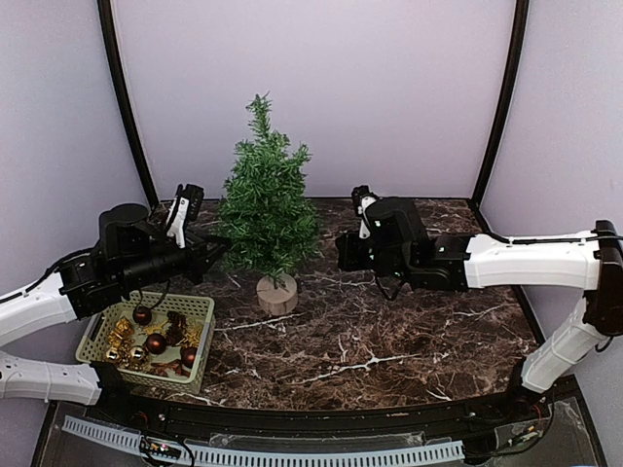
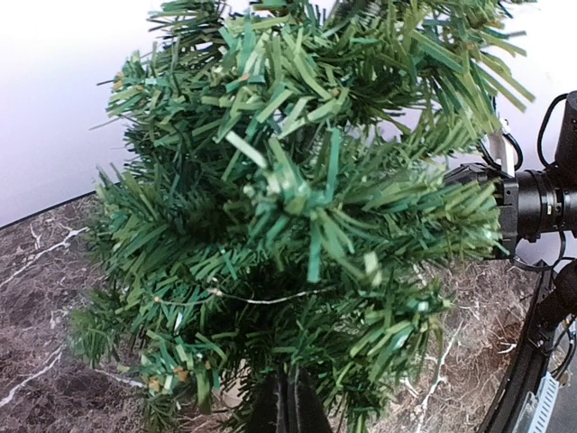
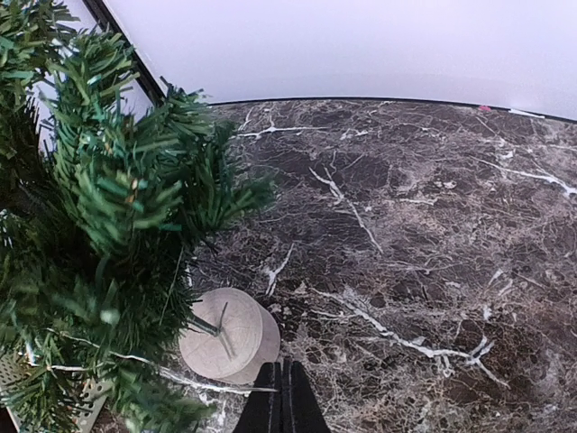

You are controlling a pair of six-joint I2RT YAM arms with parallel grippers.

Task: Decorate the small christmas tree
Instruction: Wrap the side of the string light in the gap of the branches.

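Observation:
The small christmas tree (image 1: pixel 265 209) stands upright at the middle back of the marble table on its round wooden base (image 1: pixel 277 294). My left gripper (image 1: pixel 220 244) is shut, its tip in the lower left branches. In the left wrist view the shut left gripper (image 2: pixel 288 379) pokes into the tree (image 2: pixel 297 180), and a thin pale wire (image 2: pixel 261 297) lies across the needles. My right gripper (image 1: pixel 341 253) hovers shut just right of the tree. In the right wrist view the right gripper (image 3: pixel 282 372) is beside the base (image 3: pixel 225 334), and a thin wire (image 3: pixel 180 379) reaches its tip. I cannot tell whether that wire is pinched.
A pale green basket (image 1: pixel 97 338) sits at the front left, under my left arm. It holds dark red balls (image 1: pixel 155 342) and gold ornaments (image 1: pixel 121 333). Purple walls and black corner posts (image 1: pixel 122 97) enclose the table.

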